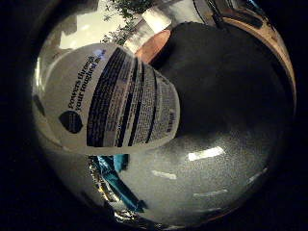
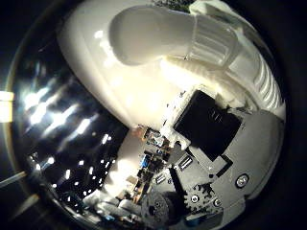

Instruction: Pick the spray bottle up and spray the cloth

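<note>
The spray bottle (image 1: 108, 96) sits right against my palm, and my hand (image 2: 211, 124) curls white fingers (image 2: 158, 33) round its pale body. On the little-finger side I see its printed back label, a teal cloth, then a dark speckled surface (image 1: 216, 163) catching strips of light. Farther off are leaves (image 1: 127, 14) and a wooden edge (image 1: 269, 38). The thumb side shows the bottle's smooth white surface, my finger, my gears and glints.

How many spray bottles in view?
1. The spray bottle fills much of both palm views: its labelled body on the little-finger side, its smooth white surface on the thumb side, close against the hand. The wide bottle could hide others behind it.
</note>
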`<action>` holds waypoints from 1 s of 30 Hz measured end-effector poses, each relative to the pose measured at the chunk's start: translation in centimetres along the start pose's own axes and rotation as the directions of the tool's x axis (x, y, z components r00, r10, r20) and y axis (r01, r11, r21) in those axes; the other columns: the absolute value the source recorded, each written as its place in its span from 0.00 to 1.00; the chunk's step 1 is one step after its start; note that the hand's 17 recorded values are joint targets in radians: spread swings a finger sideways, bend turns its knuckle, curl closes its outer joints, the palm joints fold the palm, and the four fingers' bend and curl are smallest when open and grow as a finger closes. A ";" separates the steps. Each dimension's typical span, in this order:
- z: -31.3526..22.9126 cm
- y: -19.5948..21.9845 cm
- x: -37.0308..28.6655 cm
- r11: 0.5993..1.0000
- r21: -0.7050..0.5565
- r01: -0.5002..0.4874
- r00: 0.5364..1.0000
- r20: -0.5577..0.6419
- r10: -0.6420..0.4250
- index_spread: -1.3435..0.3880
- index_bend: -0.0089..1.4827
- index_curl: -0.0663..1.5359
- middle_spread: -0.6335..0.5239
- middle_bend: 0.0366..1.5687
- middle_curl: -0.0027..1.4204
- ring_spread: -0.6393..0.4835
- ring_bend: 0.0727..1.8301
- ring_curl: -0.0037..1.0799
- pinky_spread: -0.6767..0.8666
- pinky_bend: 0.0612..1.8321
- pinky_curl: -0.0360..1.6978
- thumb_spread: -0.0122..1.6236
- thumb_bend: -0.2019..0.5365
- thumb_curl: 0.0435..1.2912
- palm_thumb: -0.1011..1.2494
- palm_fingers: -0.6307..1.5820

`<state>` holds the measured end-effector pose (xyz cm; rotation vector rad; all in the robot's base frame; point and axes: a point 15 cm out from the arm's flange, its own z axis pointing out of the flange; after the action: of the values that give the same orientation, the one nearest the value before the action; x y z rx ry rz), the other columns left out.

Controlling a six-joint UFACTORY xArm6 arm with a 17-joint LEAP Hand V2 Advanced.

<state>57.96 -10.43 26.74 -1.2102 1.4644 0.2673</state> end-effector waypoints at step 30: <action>-2.9 3.3 -6.7 0.974 -0.206 -0.092 0.993 0.057 0.106 0.64 0.78 0.60 0.44 0.89 0.54 0.38 0.75 0.70 0.34 0.65 0.68 0.52 0.25 0.59 0.84 0.77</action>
<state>52.38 -7.66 31.81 -1.2791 1.4669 0.5323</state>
